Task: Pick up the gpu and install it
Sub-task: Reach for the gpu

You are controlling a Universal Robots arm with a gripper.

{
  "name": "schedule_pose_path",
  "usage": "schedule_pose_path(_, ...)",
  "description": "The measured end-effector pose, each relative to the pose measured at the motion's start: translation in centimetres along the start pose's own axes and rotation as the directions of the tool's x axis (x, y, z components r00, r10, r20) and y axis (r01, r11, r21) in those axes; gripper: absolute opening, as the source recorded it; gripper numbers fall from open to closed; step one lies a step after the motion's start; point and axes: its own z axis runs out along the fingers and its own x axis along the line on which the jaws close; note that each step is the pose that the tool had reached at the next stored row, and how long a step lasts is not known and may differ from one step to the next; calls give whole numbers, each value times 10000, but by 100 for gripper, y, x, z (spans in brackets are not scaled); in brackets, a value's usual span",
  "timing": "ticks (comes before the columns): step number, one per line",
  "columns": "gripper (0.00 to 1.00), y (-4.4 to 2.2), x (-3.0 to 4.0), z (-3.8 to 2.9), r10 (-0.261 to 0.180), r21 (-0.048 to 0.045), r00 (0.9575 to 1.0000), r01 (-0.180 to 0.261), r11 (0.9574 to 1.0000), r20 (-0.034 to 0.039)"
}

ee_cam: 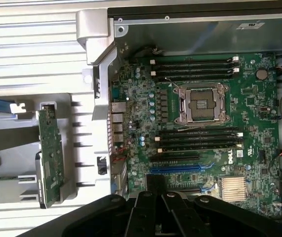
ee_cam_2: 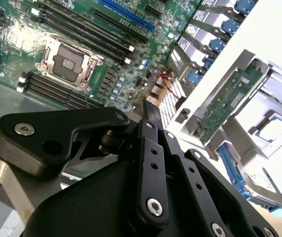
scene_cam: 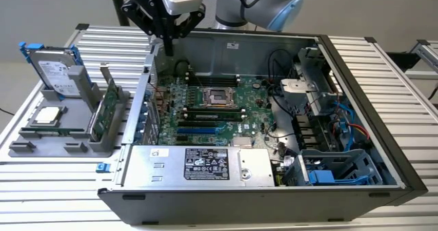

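Ribbed aluminium tabletop (scene_cam: 383, 72) carried an open computer case (scene_cam: 239, 205) lying on its side. The case took up the centre and the three o'clock side of the exterior view. Inside it a green motherboard (scene_cam: 205, 113) lay exposed, with an open processor socket (scene_cam: 217, 96) near the board's middle. A grey power supply (scene_cam: 198, 161) sat at six o'clock of the board.

At nine o'clock of the case, just beside its wall, a grey holder (scene_cam: 48, 138) rested on the tabletop. The gpu (scene_cam: 110, 105) stood on edge in the holder slot nearest the case, with its silver bracket at the upper end. Its green board face was visible in the second wrist view, where the gpu (ee_cam_2: 229, 101) sat in that same slot. A hard drive (scene_cam: 56, 74) in a blue frame stood upright at eleven o'clock of the gpu. A small square processor chip (scene_cam: 46, 115) lay flat in the holder at nine o'clock of the gpu.

The hand (scene_cam: 168, 50) hung at about one o'clock of the gpu, over the corner of the case wall, pointing downward. Its fingers were drawn together and held nothing. It was apart from the gpu and touched no part. In the first wrist view the hand (ee_cam: 155, 180) sat above the motherboard's expansion slots.
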Motion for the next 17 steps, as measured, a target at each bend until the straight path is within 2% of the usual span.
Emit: schedule_pose_path(17,0,-12,167,-3,1,0,10000,-1,10000,0)
